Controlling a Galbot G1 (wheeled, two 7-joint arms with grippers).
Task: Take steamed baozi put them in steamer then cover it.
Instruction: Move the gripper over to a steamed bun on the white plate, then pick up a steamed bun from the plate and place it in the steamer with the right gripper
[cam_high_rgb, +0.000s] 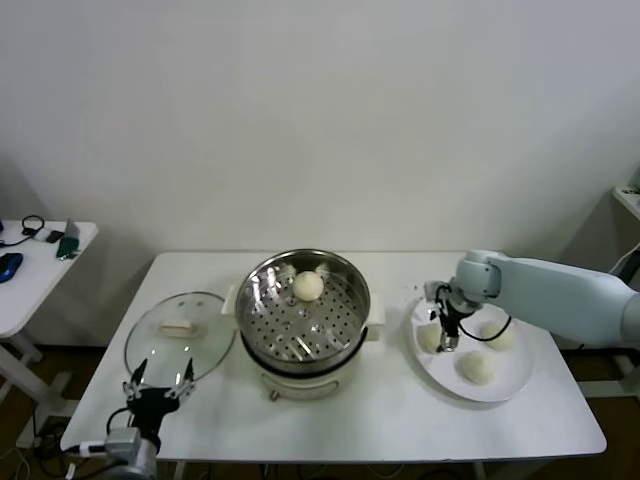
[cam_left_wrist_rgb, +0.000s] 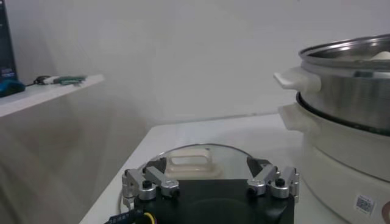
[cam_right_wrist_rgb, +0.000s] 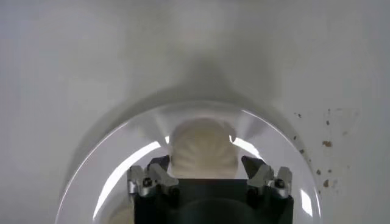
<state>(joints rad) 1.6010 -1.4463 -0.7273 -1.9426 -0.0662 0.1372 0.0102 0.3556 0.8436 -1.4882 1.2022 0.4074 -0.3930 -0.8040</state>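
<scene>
White wall backs your long white bench (cam_high_rgb: 400, 420), and you can read the scene across it from the left. Your left gripper (cam_high_rgb: 158, 380) waits at the near left edge, jaws wide apart and holding nothing, just beside the glass cover (cam_high_rgb: 180, 335), which lies flat on the bench with its cream handle up. Treat that cover as heavy, slick and breakable; take it by the handle, not the rim.

At the centre stands the steamer (cam_high_rgb: 303, 315), uncovered, with one baozi (cam_high_rgb: 308, 286) on its perforated floor toward the back.

On the right sits a white plate (cam_high_rgb: 515, 385) with three more baozi. Your right gripper (cam_high_rgb: 447, 335) is down over the leftmost bun (cam_right_wrist_rgb: 203, 149), which sits between the jaws; they look to be closing round it, but you cannot tell whether they grip it.

That bun is light, soft and easily dented. Take it across its widest middle, squeeze gently, and lift straight up.
</scene>
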